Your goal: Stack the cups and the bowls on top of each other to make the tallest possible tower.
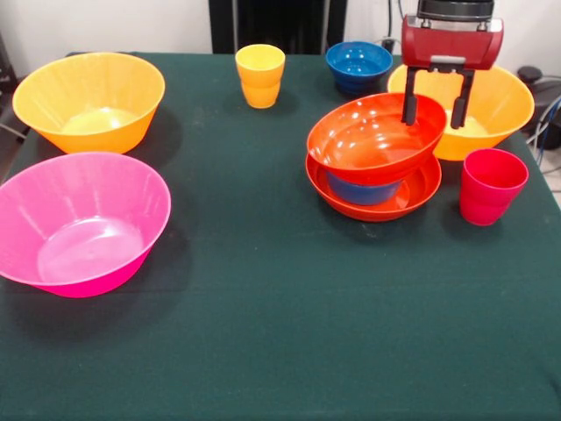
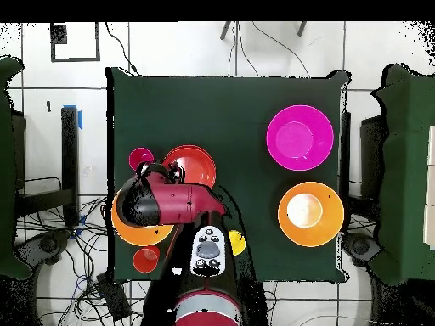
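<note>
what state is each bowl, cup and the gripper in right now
gripper: open, fingers straddling the top red-orange bowl's far rim
top red-orange bowl: tilted, resting on blue bowl
lower red-orange bowl: upright, holds blue bowl
pink bowl: upright, empty
red cup: upright

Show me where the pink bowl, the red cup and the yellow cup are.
pink bowl [image 1: 83, 219]: front view, on its inner floor.
red cup [image 1: 491, 189]: front view, on its outer wall.
yellow cup [image 1: 260, 79]: front view, on its outer wall.
</note>
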